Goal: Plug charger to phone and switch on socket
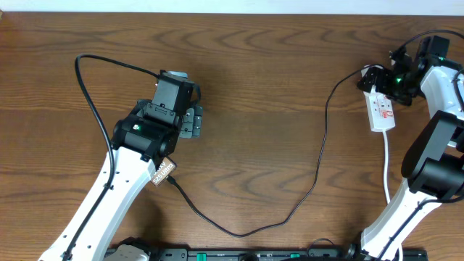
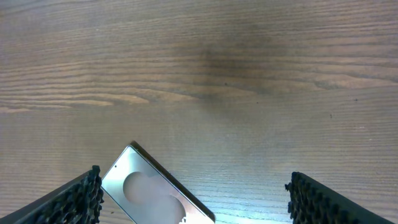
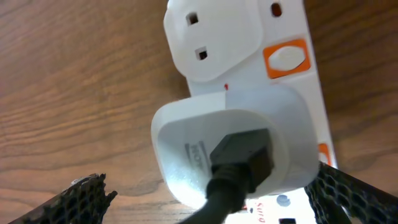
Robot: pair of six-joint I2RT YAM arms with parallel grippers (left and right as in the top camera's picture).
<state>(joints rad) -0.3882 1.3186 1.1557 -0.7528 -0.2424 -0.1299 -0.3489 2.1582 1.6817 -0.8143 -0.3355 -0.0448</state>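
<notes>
The phone (image 1: 164, 172) lies left, the socket (image 1: 382, 110) far right, the charger (image 1: 320, 163) between.

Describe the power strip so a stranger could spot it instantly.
Look at the far right part of the wooden table, next to the right arm. The socket lies flat there, a small white oblong strip with a white cord trailing toward the near edge. It alone has orange switches and a white plug from which the thin black charger runs.

Left arm (image 1: 101, 199), right arm (image 1: 397, 210): white links, black joints, thin black cable (image 1: 109, 180) alongside. Green light (image 1: 135, 133) each wrist. Tool pads (image 2: 78, 200) black, studded.
</notes>
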